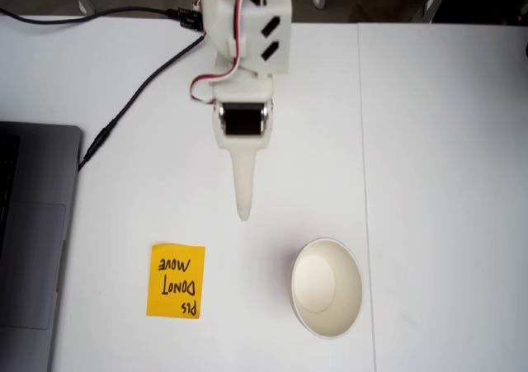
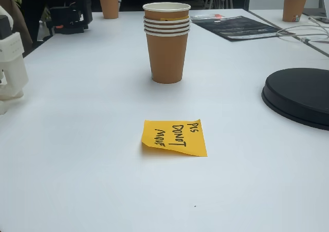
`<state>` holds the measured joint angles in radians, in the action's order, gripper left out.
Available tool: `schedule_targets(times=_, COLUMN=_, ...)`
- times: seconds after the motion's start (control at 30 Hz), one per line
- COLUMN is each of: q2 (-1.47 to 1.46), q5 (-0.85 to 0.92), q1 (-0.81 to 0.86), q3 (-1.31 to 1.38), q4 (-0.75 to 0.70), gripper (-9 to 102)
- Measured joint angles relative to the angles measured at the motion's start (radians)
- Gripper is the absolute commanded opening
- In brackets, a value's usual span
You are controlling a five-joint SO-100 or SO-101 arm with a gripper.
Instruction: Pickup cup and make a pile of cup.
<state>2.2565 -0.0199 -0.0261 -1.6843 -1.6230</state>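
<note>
**White tool hovers with nothing in it, cups sit stacked on the counter**

White plastic all the way down: in a fixed view from above, the tool [image 1: 243, 211] points toward the bottom of the picture, its slim fingers open but lined up as one tapering tip with no gap showing, and nothing is gripped between them. The arm [image 1: 246, 25] reaches in from the top edge, red and white wires looping at its side, a black cable [image 1: 124, 112] trailing off to the left.

Just below and to the right of the tip, apart from it, stands the pile of cup [image 1: 327, 288], seen from above as a white rolled rim and a cream inside. From the low fixed view the pile of cup [image 2: 166, 44] is upright on the white counter [image 2: 77, 180], brown-walled, with several rims stacked one above another at the top.

Left of the stack in the view from above lies the orange-yellow sticky note [image 1: 176, 280], flat on the counter [image 1: 445, 182], handwritten "PLS DON'T MOVE". In the low view the sticky note [image 2: 175, 137] lies nearer the camera than the stack. A grey laptop [image 1: 33, 240] sits at the left edge in the view from above. A black round disc [image 2: 300, 95] rests at the right of the low view, with two brown cups [image 2: 295, 6] far back.
</note>
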Motion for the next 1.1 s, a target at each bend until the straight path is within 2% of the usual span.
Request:
schedule_targets(times=0.37, q2=0.147, q5=0.0, q1=0.0, q3=-0.167, q4=0.169, gripper=-8)
schedule_targets(times=0.67, q2=0.273, q5=0.0, q1=0.0, q3=-0.353, q4=0.249, gripper=-7)
schedule_targets(times=1.1, q2=0.529, q5=0.0, q1=0.0, q3=-0.773, q4=0.367, gripper=-7)
